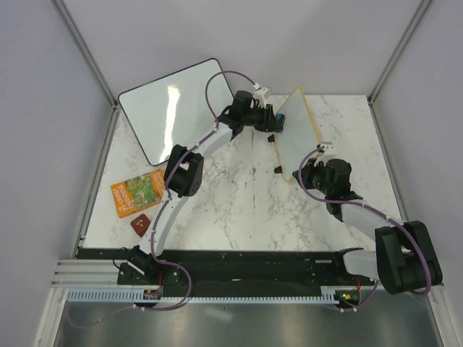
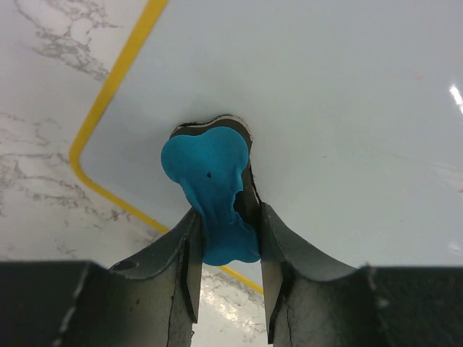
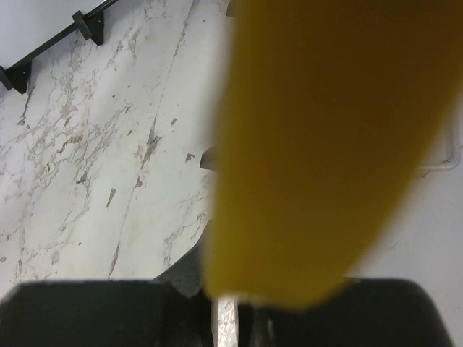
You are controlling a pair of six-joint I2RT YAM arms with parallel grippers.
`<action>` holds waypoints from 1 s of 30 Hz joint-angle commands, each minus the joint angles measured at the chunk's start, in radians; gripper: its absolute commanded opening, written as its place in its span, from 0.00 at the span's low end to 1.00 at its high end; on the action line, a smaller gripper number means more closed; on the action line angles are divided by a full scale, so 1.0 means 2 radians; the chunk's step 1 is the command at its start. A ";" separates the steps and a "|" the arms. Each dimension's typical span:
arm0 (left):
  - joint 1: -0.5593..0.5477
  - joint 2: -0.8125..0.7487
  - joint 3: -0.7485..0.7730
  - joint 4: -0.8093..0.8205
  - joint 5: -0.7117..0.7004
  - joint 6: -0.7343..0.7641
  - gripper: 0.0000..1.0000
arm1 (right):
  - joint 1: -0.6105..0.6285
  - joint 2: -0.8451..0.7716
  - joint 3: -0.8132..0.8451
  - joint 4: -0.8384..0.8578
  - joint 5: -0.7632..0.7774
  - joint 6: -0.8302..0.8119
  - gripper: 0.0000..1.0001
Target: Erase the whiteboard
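The whiteboard (image 1: pixel 295 131), small with a pale yellow-wood frame, stands tilted up on the marble at centre right. My left gripper (image 1: pixel 273 120) is shut on a blue eraser (image 1: pixel 279 118) and presses it against the board's white face. In the left wrist view the eraser (image 2: pixel 210 184) sits between my fingers (image 2: pixel 181 253) near the board's rounded yellow corner (image 2: pixel 90 155); the face (image 2: pixel 347 101) looks clean but for a faint red trace at the right edge. My right gripper (image 1: pixel 312 168) is shut on the board's near edge, whose frame (image 3: pixel 318 144) fills the right wrist view as a blur.
A larger black-framed glossy board (image 1: pixel 170 116) lies at the back left. An orange book (image 1: pixel 137 194) and a small dark red object (image 1: pixel 139 225) lie near the left edge. Black clip feet (image 1: pixel 278 170) sit by the whiteboard's lower edge.
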 commanded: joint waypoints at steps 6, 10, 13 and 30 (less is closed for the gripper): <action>0.002 -0.020 -0.020 0.002 0.033 -0.039 0.02 | 0.008 0.008 0.003 -0.044 -0.022 -0.010 0.00; 0.002 -0.063 -0.068 0.006 0.035 -0.030 0.02 | 0.008 0.013 0.005 -0.046 -0.018 -0.008 0.00; 0.002 -0.115 -0.119 0.007 0.026 -0.020 0.02 | 0.008 0.016 0.008 -0.049 -0.016 -0.008 0.00; -0.033 -0.296 -0.405 -0.155 -0.209 -0.016 0.02 | 0.008 -0.012 0.017 -0.109 -0.052 0.013 0.00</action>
